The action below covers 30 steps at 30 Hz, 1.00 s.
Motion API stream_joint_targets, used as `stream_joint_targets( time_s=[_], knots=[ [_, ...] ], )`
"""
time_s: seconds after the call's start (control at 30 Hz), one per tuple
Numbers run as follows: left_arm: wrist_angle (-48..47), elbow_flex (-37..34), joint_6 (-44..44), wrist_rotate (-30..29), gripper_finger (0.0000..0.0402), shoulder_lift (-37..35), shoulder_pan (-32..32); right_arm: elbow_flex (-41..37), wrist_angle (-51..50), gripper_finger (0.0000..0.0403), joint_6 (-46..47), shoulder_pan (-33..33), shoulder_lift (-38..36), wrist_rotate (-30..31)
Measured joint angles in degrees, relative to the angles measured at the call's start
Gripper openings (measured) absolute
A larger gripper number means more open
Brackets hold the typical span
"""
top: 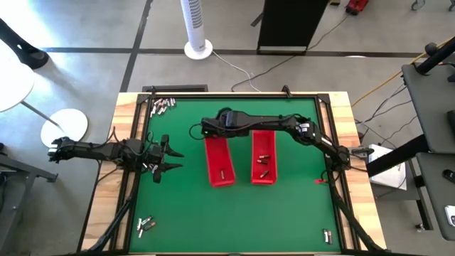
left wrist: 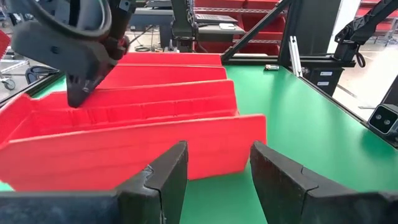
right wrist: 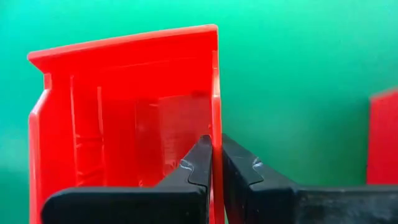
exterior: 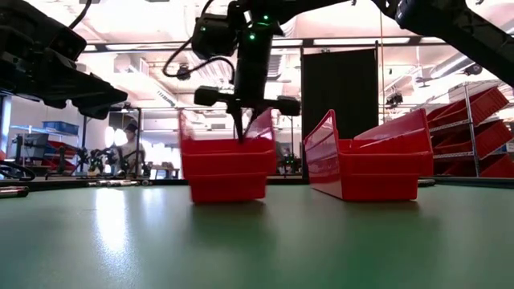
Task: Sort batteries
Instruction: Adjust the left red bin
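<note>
Two red trays stand on the green mat, the left one (top: 219, 162) and the right one (top: 264, 156). The left one shows one small battery in it, the right one a few. More batteries lie loose at the far left corner (top: 162, 105), the near left (top: 146, 225) and the near right (top: 327, 236). My right gripper (right wrist: 214, 165) reaches across to the far end of the left tray (exterior: 227, 164) and is shut on its wall. My left gripper (top: 170, 160) waits open at the mat's left, its fingers (left wrist: 168, 171) facing the tray's long side and touching nothing. My right gripper pinches the top edge of a wall (right wrist: 215, 118) at the left tray's far end. One finger (right wrist: 200, 163) stands inside the tray and the other (right wrist: 241, 167) outside. The fingers come slanting down from above. The tray rests flat on the mat.
A black frame (top: 128, 114) borders the green mat (top: 284, 213), which shows bare between the trays and the near edge. A white fan stand (top: 197, 35) and a dark cabinet (top: 288, 25) stand beyond the far edge. Shelves of red bins (exterior: 474, 120) fill the room behind.
</note>
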Motion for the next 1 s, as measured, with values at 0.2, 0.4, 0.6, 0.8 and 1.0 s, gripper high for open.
stream_joint_targets(
  time_s=[0.2,0.4,0.6,0.8,1.0],
  knots=[
    [0.0,0.0,0.0,0.0,0.0155,0.0,0.02,0.0,-3.12,0.0013,12.85,0.68,0.0,1.86],
    [0.0,0.0,0.0,-0.01,0.0155,0.0,0.0,-0.07,-3.39,0.0013,13.04,0.72,-0.02,2.2],
    [0.02,0.0,0.0,0.0,0.0155,0.0,0.0,-0.07,-3.46,0.0013,12.86,0.72,-0.07,1.91],
    [0.0,0.0,0.0,0.0,0.0155,0.0,0.02,-0.07,-3.75,0.003,11.23,0.7,-0.11,-0.33],
    [0.0,0.0,0.0,-0.01,0.0155,0.0,0.02,0.9,-5.37,0.0095,10.11,0.7,-0.13,-0.4]
  ],
)
